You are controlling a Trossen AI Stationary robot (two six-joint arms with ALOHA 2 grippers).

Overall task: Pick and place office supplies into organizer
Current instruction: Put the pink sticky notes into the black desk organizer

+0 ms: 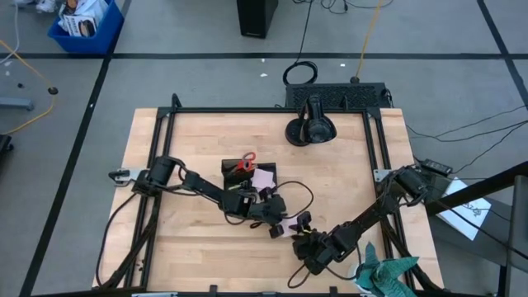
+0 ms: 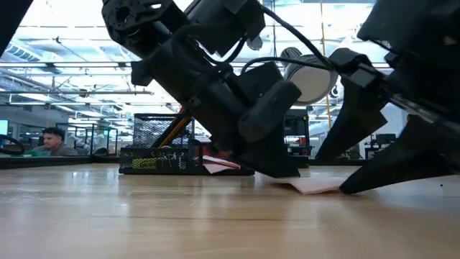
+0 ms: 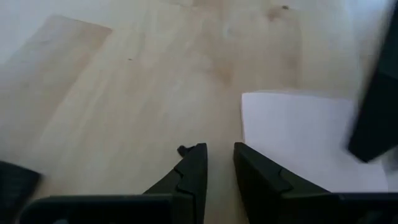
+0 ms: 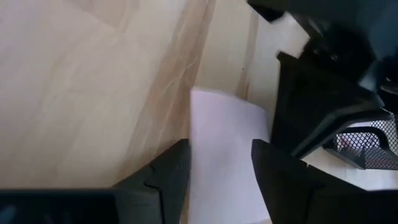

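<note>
Pink sticky-note pad (image 4: 227,149) lies flat on the desk (image 1: 346,181), between the 2 tools, well short of the organizer (image 1: 247,175). I judge it light, thin, flexible, hard to lift off a flat surface; best hold is 1 free edge. Right tool (image 4: 217,171) straddles it, fingers parted, gripping nothing. Left tool (image 3: 219,174) stands narrow and empty just beside it. Desk is smooth pale wood; organizer is black mesh.

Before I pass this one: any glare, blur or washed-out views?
Low view: backlit by bright ceiling lights, arms read as silhouettes. Left wrist view: soft, the pale sticky note washed out beside the left gripper. Right wrist view: table blown out around the right gripper. High view: evenly lit.
</note>
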